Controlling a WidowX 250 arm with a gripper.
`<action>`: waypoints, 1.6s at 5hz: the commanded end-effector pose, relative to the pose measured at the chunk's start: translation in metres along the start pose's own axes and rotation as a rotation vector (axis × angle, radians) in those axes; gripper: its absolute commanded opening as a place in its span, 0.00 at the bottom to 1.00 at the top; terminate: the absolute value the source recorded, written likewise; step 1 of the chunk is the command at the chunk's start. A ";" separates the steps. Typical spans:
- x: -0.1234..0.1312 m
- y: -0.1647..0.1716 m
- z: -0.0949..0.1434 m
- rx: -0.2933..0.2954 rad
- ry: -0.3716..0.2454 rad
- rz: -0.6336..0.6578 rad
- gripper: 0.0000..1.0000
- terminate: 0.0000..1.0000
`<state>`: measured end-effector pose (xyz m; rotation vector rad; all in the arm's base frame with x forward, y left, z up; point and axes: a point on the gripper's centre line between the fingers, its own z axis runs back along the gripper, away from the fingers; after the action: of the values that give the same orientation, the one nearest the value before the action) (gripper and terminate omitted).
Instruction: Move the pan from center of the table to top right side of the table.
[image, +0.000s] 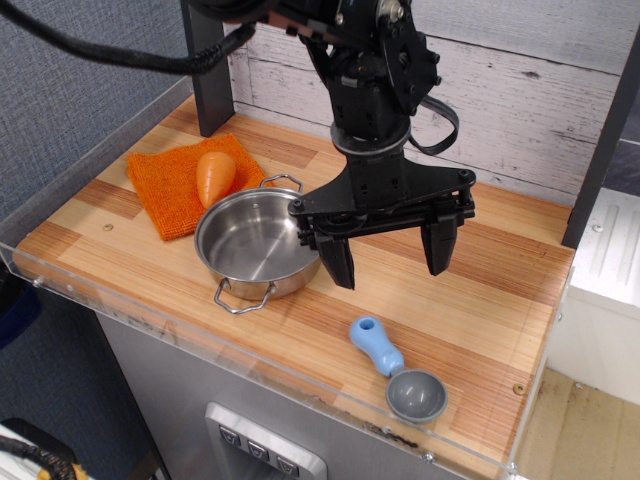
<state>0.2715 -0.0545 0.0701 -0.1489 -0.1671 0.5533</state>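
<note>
Jaws spread wide, with clear air between the two dark fingers (336, 262) and nothing pinched — the gripper (388, 258) hangs just to the right of the pan (256, 243), its nearer finger close by the pan's right rim; whether it touches cannot be told from this angle.

The pan sits on the worktop (480, 330) a little left of middle, upright and empty, one wire loop handle toward the front edge and the other toward the back. Its far-left side overlaps the corner of an orange cloth (165, 180), and an orange carrot-shaped toy (214, 175) lies on that cloth just beside the rim.

The step in hand looks like the approach to grasp, so the move itself is not begun. To do it well, I would bring one finger inside the right wall and one outside, close on the thin steel rim squarely, then lift enough to clear the cloth before carrying toward the bare back-right corner. A shiny rim may slip or tilt if pinched off-centre.

A blue-handled scoop (400, 375) lies well apart near the front right, out of the likely path.

No brand, label or writing is legible anywhere.
</note>
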 end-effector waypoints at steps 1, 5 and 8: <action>0.000 0.000 0.000 0.000 0.000 0.000 1.00 0.00; 0.054 0.026 0.011 0.148 -0.237 -0.097 1.00 0.00; 0.071 0.049 -0.024 0.235 -0.208 -0.082 1.00 0.00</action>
<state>0.3062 0.0215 0.0335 0.1522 -0.2698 0.5013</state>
